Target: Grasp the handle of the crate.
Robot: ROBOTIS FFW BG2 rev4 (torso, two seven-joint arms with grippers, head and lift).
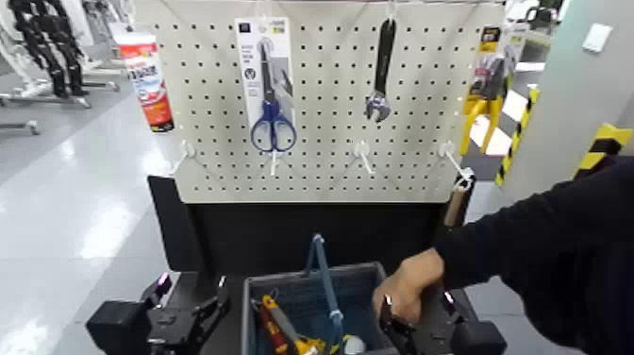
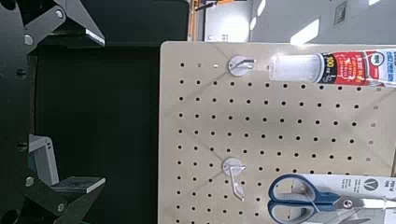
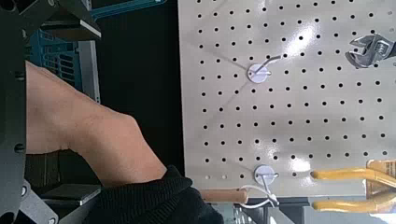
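The grey-blue crate [image 1: 363, 283] stands at the bottom centre of the head view, with tools inside. Its thin teal handle [image 1: 324, 278] stands upright over the middle. My left gripper [image 1: 209, 307] rests just left of the crate; in the left wrist view its fingers [image 2: 65, 182] stand wide apart and empty. My right gripper [image 1: 415, 329] sits at the crate's right edge. A person's hand [image 1: 408, 286] lies on it and shows between its spread fingers [image 3: 61, 21] in the right wrist view, beside the crate's ribbed wall [image 3: 65, 61]. Neither gripper touches the handle.
A white pegboard [image 1: 330, 151] stands behind the crate with blue-handled scissors [image 1: 273, 123], a wrench [image 1: 380, 76], a red-and-white tube [image 1: 146, 80] and bare hooks [image 1: 361, 156]. The person's dark sleeve [image 1: 557, 245] fills the right side. Red and yellow tool handles [image 1: 275, 329] lie in the crate.
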